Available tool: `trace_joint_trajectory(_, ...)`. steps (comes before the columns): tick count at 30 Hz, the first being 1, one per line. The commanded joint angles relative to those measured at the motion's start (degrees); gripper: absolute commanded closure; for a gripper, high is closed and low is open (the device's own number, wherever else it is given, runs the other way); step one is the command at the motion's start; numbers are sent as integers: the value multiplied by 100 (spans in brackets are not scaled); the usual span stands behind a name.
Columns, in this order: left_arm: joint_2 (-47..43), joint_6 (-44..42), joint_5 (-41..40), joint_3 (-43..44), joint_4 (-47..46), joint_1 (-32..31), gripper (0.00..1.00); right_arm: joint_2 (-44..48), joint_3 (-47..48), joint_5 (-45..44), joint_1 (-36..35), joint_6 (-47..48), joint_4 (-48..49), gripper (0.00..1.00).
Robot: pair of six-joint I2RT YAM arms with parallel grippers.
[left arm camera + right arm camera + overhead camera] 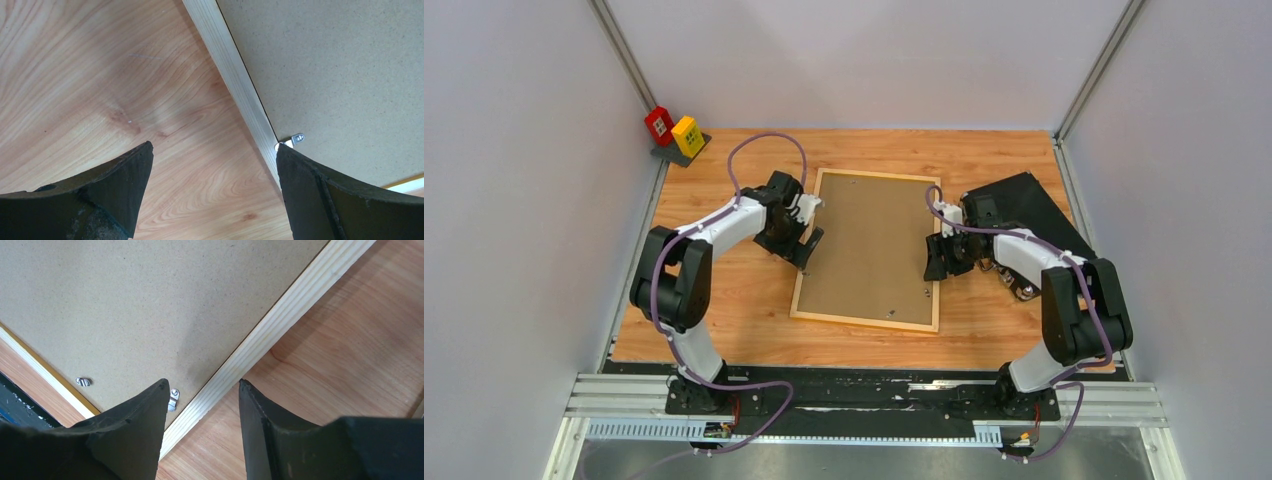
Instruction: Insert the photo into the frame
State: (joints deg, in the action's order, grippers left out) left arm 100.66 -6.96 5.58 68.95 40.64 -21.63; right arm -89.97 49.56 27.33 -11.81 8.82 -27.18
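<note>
Black left pincer wide open, empty, right pincer half open, straddling the frame edge

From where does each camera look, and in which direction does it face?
Top: above and behind the bases, facing down at the table and frame; left arm and right arm show whole.
Left wrist: on the left arm, facing down at the frame's left edge; left end effector shows.
Right wrist: on the right arm, facing down at the frame's right edge; right end effector shows.
Shared: both wrist views show the backing.
</note>
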Motion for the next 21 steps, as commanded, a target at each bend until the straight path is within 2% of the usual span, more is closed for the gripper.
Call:
trace_joint_trajectory(1,146,-49,4,70,-227,27,0,212,135,-34,-22,-30,133,48)
trace_joint_trajectory(12,441,-32,126,120,-296,27,0,229,107,-103,-15,-4,138,48)
trace_joint_trajectory(21,232,-125,153,-77,-127,27,0,212,114,-139,-9,6,156,48)
